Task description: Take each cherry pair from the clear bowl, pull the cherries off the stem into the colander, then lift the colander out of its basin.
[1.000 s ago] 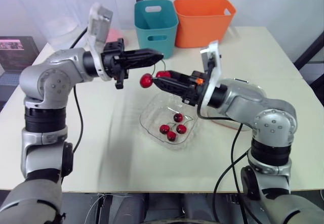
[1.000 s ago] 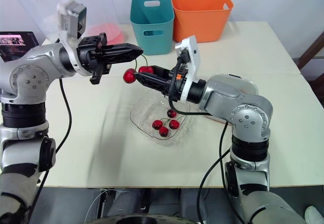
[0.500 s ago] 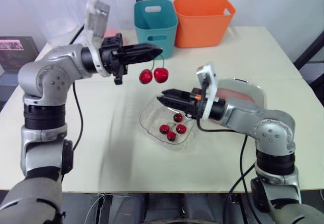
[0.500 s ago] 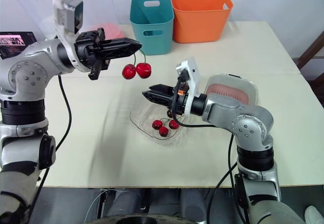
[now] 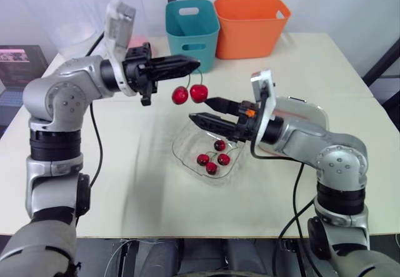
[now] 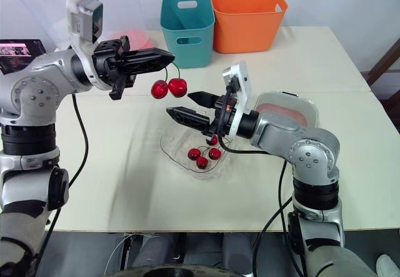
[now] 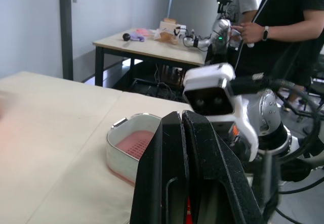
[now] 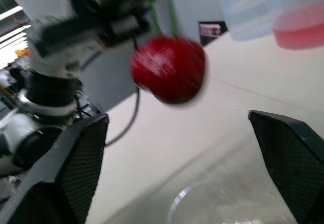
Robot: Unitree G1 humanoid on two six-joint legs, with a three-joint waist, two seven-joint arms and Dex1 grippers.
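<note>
Pair (image 5: 190, 93) is gripped by left tool (image 5: 196, 64); right tool (image 5: 199, 109) is spread open nearby; four cherries (image 5: 212, 159) are counted in bowl (image 5: 178, 146), two bins (image 5: 250, 27) behind.

R claw (image 5: 199, 108), low & closed over the clear bowl (image 5: 181, 149) half a sec ago, has opened wide, tips now just below the hanging cherry pair (image 5: 189, 93).

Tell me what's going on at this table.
The left gripper holds a cherry pair by its stem, dangling in the air near the clear bowl. The right gripper is open just below the cherries, touching nothing. Four more cherries lie in the bowl, and the colander sits in its basin at the robot's right.
</note>
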